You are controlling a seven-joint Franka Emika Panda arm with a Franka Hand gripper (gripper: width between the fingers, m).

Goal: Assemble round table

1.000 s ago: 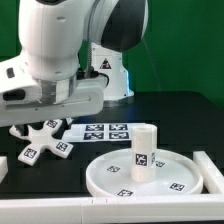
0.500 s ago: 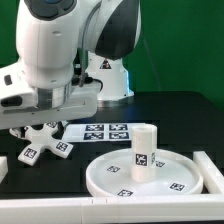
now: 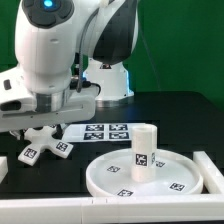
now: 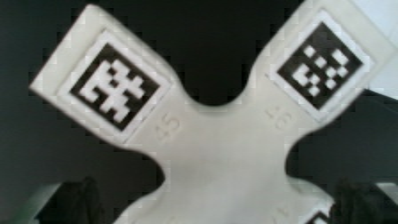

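The foot piece (image 3: 46, 143) lies on the bench (image 3: 186, 124) at the exterior view's left, under the end effector (image 4: 210, 202). The end effector is released, jaws spread wide either side of the piece's middle. Bare bench opens toward the exterior view's right. The marker board (image 3: 101, 131) sits just beside the foot piece. The disc (image 3: 95, 178), with the leg (image 3: 143, 150) upright on its hub, stands nearer the front. The jaws show in both views, disc and leg only in the exterior one.

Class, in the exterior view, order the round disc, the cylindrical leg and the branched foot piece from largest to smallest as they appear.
1. The round disc.
2-3. The branched foot piece and the cylindrical leg: too close to rank; the foot piece is partly hidden.
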